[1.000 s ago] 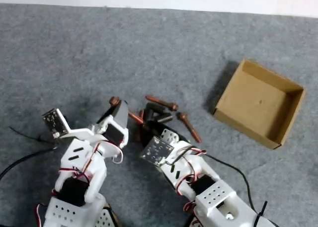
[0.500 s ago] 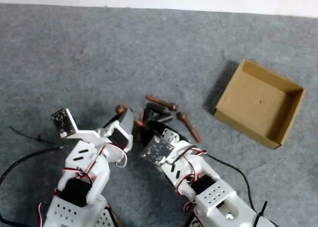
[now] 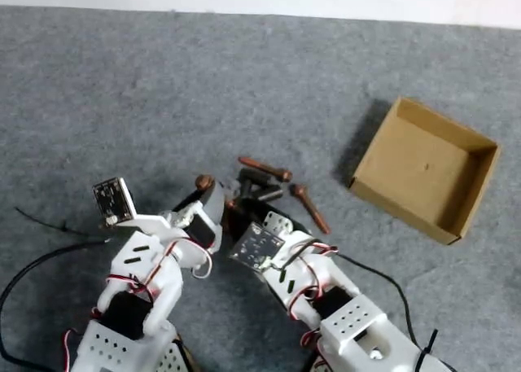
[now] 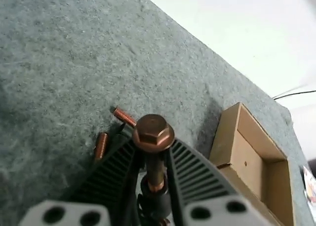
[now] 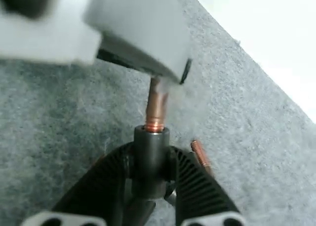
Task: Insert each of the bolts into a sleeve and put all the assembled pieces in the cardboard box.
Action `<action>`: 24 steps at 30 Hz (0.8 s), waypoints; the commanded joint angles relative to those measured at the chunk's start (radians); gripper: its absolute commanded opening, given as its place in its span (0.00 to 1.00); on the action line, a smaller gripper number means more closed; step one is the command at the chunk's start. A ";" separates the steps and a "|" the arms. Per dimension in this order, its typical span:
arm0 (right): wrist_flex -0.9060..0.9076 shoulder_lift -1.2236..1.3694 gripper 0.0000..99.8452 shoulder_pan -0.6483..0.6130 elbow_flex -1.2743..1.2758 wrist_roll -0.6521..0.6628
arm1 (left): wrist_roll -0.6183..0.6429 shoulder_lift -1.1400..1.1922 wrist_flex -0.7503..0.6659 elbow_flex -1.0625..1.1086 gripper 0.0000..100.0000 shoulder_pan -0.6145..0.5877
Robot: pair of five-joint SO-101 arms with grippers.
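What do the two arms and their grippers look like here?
The left arm and right arm are white plastic shells with black motors, red, white and black wires looped along the joints, and a bare camera board at each wrist. Left gripper and right gripper have black ribbed fingers on white bases with holes.

Both arms are made of white printed shells with black servo blocks set between them. The left arm (image 3: 134, 286) is looped with red, white and black wires, and a thick black cable (image 3: 37, 262) is led off to the near left. A small dark circuit board (image 3: 113, 201) is fixed at its wrist. The right arm (image 3: 334, 303) is pierced by rows of round holes, and a thinner black cable (image 3: 383, 276) is run beside it. On the left gripper (image 4: 152, 146) and the right gripper (image 5: 149, 154), black ribbed jaws are seated in white bases.
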 commanded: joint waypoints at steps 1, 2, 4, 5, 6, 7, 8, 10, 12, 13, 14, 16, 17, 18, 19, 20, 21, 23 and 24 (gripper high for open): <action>-0.035 -0.019 0.01 0.048 -0.008 -0.051 | -0.058 0.013 0.005 0.010 0.01 0.054; -0.035 -0.019 0.01 0.048 -0.008 -0.048 | -0.074 0.013 0.005 0.016 0.01 0.076; -0.035 -0.019 0.01 0.048 -0.007 -0.048 | -0.110 0.013 0.003 0.028 0.01 0.108; -0.035 -0.019 0.01 0.048 -0.007 -0.048 | -0.121 0.013 0.003 0.031 0.02 0.116; -0.035 -0.019 0.01 0.048 -0.007 -0.048 | -0.121 0.013 0.003 0.033 0.05 0.117; -0.035 -0.019 0.01 0.048 -0.007 -0.048 | -0.121 0.013 0.003 0.039 0.08 0.117; -0.035 -0.019 0.01 0.048 -0.007 -0.048 | -0.123 0.013 0.003 0.047 0.13 0.119; -0.035 -0.019 0.01 0.048 -0.007 -0.048 | -0.123 0.015 0.003 0.061 0.24 0.120; -0.035 -0.019 0.01 0.048 -0.007 -0.048 | -0.123 0.015 0.003 0.073 0.32 0.120; -0.035 -0.019 0.01 0.050 -0.007 -0.048 | -0.123 0.015 0.003 0.074 0.35 0.120; -0.035 -0.019 0.01 0.050 -0.007 -0.048 | -0.123 0.015 0.003 0.074 0.35 0.120; -0.035 -0.019 0.01 0.050 -0.007 -0.048 | -0.120 0.015 0.002 0.070 0.35 0.113; -0.035 -0.019 0.01 0.050 -0.007 -0.048 | -0.115 0.013 0.000 0.065 0.35 0.110; -0.035 -0.019 0.01 0.050 -0.007 -0.048 | -0.094 0.013 0.000 0.064 0.35 0.094; -0.035 -0.019 0.01 0.051 -0.007 -0.048 | -0.061 0.013 0.000 0.058 0.35 0.064; -0.035 -0.019 0.01 0.051 -0.007 -0.048 | -0.025 0.013 -0.002 0.039 0.35 0.018; -0.035 -0.019 0.01 0.051 -0.007 -0.048 | 0.015 0.013 -0.002 0.018 0.35 -0.039; -0.035 -0.019 0.01 0.053 -0.007 -0.048 | 0.104 0.013 -0.002 -0.019 0.35 -0.153; -0.035 -0.019 0.01 0.053 -0.007 -0.048 | 0.140 0.013 -0.002 -0.033 0.35 -0.202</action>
